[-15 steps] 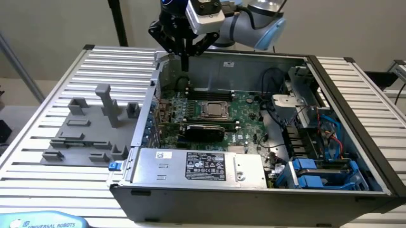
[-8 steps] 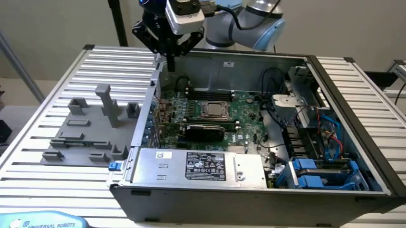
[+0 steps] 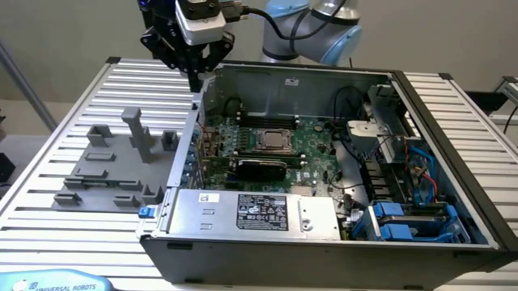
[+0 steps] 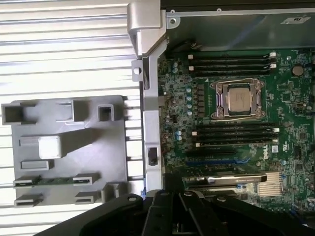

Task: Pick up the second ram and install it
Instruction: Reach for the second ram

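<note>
While the gripper (image 3: 196,80) was held above a corner of the steel computer case (image 4: 150,98), closed and empty, the second ram (image 4: 49,181), a thin green stick, was seated in a grey moulded fixture (image 4: 69,162), long axis directed toward the case wall.

Soft, diffuse light is filling the scene; the slatted worktop (image 4: 64,54) is glaring white in the wrist view, and the grey holder (image 3: 121,173) is casting faint shadows.

Second ram (image 4: 51,181) in gray holder (image 4: 74,142), beside motherboard (image 4: 236,123)
</note>
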`<action>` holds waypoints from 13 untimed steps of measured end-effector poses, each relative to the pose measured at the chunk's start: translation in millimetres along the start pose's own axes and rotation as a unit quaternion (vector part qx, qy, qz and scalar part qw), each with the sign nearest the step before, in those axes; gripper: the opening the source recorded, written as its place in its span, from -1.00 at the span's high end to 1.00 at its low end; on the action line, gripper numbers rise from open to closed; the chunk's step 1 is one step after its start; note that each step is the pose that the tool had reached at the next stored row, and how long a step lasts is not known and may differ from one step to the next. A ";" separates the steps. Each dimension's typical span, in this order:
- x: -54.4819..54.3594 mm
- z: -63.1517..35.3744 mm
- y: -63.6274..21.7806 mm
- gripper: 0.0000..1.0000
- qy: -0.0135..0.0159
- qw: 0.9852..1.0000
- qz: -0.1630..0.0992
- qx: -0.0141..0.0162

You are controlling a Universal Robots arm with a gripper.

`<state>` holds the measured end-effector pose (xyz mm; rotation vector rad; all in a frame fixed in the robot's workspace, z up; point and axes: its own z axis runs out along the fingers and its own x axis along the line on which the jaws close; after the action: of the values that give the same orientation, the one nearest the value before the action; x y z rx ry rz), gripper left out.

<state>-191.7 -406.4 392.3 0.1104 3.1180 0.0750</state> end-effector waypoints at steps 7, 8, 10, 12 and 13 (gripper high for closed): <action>31.8 1.4 -4.3 0.79 0.000 1.000 0.000 0.000; 36.3 1.7 -4.8 0.79 0.000 1.000 0.000 0.000; 45.3 2.6 -5.9 0.79 0.000 1.000 0.000 0.000; 54.3 3.6 -7.1 0.79 0.000 1.000 0.000 0.000; 58.8 4.2 -7.6 0.79 0.000 1.000 0.000 0.000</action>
<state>-250.8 -409.5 386.6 0.1105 3.1180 0.0746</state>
